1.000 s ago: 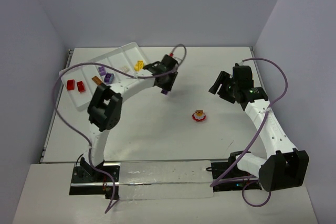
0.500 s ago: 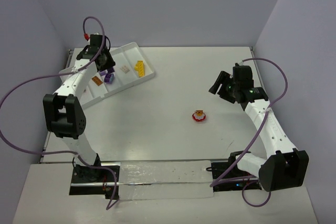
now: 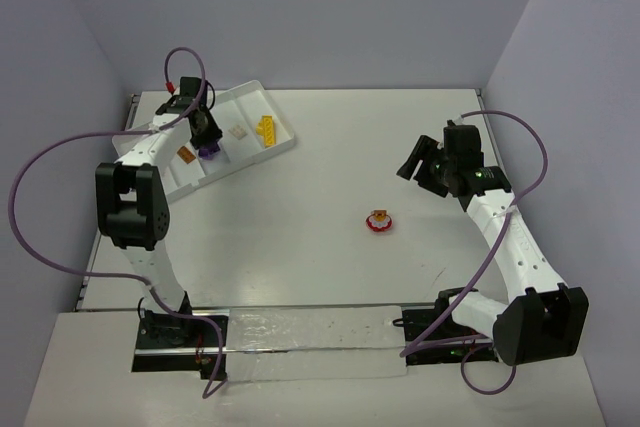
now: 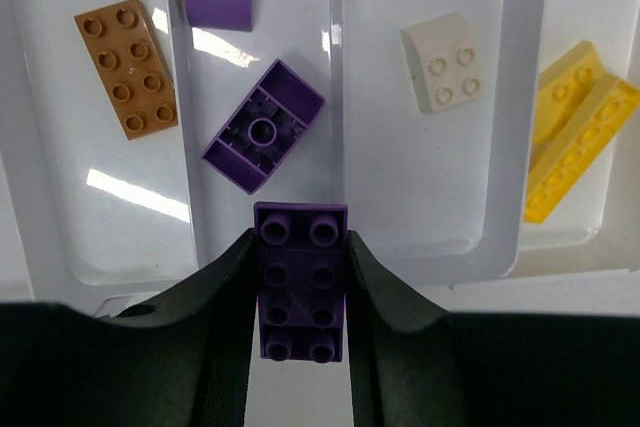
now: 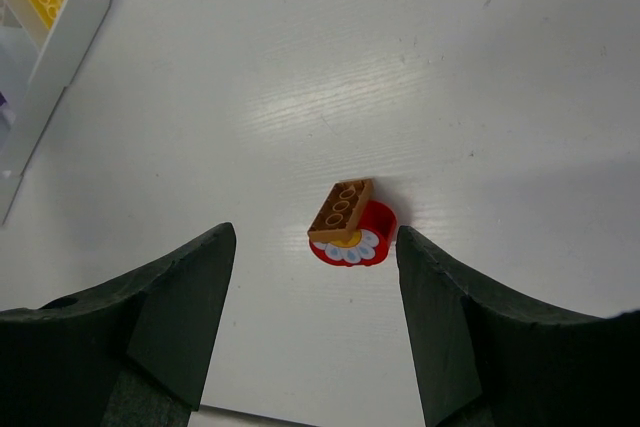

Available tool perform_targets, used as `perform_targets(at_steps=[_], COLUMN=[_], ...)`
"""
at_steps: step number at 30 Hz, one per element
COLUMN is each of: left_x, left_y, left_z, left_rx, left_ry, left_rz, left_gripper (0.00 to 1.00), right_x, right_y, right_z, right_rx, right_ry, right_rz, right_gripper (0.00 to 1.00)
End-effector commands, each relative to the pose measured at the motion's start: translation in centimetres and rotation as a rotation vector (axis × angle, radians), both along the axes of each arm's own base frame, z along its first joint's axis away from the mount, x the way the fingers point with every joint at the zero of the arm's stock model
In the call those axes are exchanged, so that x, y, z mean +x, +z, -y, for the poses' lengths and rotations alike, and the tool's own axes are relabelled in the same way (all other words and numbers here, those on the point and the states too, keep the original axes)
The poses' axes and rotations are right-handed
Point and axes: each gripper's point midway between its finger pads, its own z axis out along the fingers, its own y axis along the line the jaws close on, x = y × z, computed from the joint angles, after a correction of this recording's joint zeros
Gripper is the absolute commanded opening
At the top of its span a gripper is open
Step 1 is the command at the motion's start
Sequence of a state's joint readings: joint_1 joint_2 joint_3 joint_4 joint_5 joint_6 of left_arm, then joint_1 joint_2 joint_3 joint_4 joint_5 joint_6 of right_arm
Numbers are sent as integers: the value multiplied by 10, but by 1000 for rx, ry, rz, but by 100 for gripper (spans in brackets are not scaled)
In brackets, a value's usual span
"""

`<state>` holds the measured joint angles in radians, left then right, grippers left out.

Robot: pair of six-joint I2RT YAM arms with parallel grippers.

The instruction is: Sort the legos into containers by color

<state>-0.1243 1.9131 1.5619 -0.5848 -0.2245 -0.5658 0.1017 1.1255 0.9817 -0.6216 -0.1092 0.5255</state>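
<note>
Purple legos (image 4: 263, 139) x3, orange (image 4: 125, 67) x2, yellow (image 4: 575, 147) x2, beige (image 4: 445, 67) x1.

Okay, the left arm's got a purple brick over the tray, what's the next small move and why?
Probably ease the left gripper forward and open: its purple brick hangs over the near rim of the tray, just short of the compartment holding two purple bricks.

The white table (image 3: 300, 237) carries a shallow divided white tray (image 3: 240, 107) at its far left corner. Well apart from the tray, toward the near right, lies a red round flower piece (image 3: 379, 226) with an orange brick (image 3: 379, 215) resting on it.
</note>
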Motion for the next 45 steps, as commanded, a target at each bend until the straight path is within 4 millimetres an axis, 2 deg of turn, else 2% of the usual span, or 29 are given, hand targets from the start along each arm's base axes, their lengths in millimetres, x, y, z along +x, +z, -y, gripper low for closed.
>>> perform_targets(at_steps=[1, 3, 7, 8, 12, 15, 18, 20, 21, 23, 26, 28, 30, 32, 35, 40, 41, 42, 45], left_x=[7, 8, 11, 12, 12, 10, -5, -23, -31, -57, -85, -112, -125, -131, -130, -126, -125, -123, -121], left_y=[-3, -6, -5, -3, 18, 40, 56, 54, 49, 41, 37, 38, 34, 25, 18, 19, 18, 18, 17], left_z=[-4, -4, -6, -7, -7, 4, 63, 111, 128, 177, 224, 264, 285, 294, 292, 284, 281, 279, 273], left_rx=[-3, -1, 15, 20, 43, 70, 95, 114, 124, 110, 48, -15, -64, -109, -126, -140, -142, -142, -145], left_ry=[25, 24, 24, 25, 19, -31, -219, -386, -456, -603, -736, -852, -889, -886, -848, -816, -807, -801, -785], left_rz=[28, 26, 25, 28, 65, 110, 141, 134, 121, 91, 73, 69, 62, 39, 31, 29, 28, 28, 20], left_gripper=[43, 69, 88, 91, 91, 90, 87, 85, 85, 84, 83, 82, 81, 80, 80, 80, 80, 80, 80], right_x=[4, 5, 4, 4, 3, 3, 4, 4, 4, 3, -3, -7, -13, -19, -33, -33, -31, -29, -26], right_y=[13, 13, 13, 13, 13, 12, 12, 13, 12, 7, -3, -12, -21, -33, -59, -64, -73, -69, -77], right_z=[1, 1, 1, 0, 1, 1, 3, 4, 4, 3, 2, 0, -6, -11, -17, -41, -39, -39, -44], right_rx=[-1, 1, 3, 3, 4, 4, -2, -7, -9, -10, -14, -10, -8, -33, -62, -132, -203, -217, -344], right_ry=[8, 8, 11, 11, 7, 3, -9, -10, -4, 7, 21, 41, 81, 144, 201, 286, 301, 304, 321], right_rz=[52, 54, 52, 52, 53, 50, 56, 58, 57, 40, 13, -13, -49, -94, -201, -205, -234, -237, -269], right_gripper=[73, 73, 73, 73, 73, 73, 73, 73, 73, 73, 73, 73, 72, 71, 72, 72, 72, 72, 73])
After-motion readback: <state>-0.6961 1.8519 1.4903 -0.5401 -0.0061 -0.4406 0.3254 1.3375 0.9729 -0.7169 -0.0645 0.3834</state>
